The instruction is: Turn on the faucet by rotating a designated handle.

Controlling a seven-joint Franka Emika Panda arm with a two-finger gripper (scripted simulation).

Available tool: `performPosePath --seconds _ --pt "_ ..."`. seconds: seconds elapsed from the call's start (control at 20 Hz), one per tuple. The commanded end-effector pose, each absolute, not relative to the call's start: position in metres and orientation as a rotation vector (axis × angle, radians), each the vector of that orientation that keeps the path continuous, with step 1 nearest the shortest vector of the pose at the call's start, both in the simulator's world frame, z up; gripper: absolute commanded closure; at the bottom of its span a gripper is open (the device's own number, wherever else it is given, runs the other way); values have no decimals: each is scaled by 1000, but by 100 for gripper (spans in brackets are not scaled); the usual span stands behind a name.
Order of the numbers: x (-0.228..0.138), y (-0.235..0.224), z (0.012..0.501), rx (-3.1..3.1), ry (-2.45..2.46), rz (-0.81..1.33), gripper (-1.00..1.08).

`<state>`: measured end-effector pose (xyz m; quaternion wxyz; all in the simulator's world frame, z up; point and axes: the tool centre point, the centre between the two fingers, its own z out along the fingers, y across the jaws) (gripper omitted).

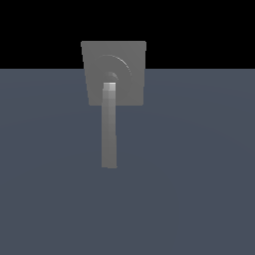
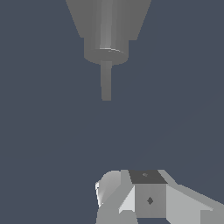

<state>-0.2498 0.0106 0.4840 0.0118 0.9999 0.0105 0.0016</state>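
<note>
Faucet (image 1: 114, 60) is sitting upper centre in the exterior view, its handle (image 1: 109, 127) hanging down mid-frame untouched, so the approach is just beginning; the gripper (image 2: 131, 197) is holding nothing, its opening unclear, and next needs reaching the bar's end.

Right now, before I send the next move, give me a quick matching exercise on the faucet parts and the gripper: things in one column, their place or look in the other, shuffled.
Column 1:
1. faucet plate
2. handle
3. handle's square end
4. gripper

Column 2:
A. palest patch, over the plate's rings
B. long narrow grey bar running past the plate's edge
C. apart from the faucet, touching nothing, seen only in the wrist view
D. flat grey square with raised round rings

Pairs: 1-D, 2-B, 3-A, 4-C
</note>
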Motion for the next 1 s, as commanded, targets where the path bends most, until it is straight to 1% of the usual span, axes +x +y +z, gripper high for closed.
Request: performPosePath --seconds 0.0,0.5,0.95 --pt "-250 11 484 3118 33 5 108" --pt "-243 28 491 3092 130 55 108" --pt "-243 27 493 3046 176 77 108"
